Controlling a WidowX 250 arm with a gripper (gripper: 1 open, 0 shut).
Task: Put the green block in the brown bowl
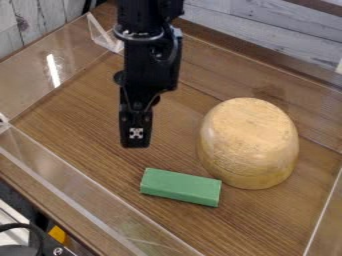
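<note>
Black tool [136,134] above wooden surface [74,113], fingertips pointing down. Whether open or closed, cannot tell from this angle; block not in its grip. Green block [181,187] flat on surface, nearer camera than tool and slightly right of it in view, long side running roughly across. Brown bowl [249,143] right of tool in view, rounded, pale, much bigger than block. Block outside bowl, right end close by bowl's near edge; whether they touch, cannot tell. Black cable [19,229] far left of tool, nearer camera.
</note>
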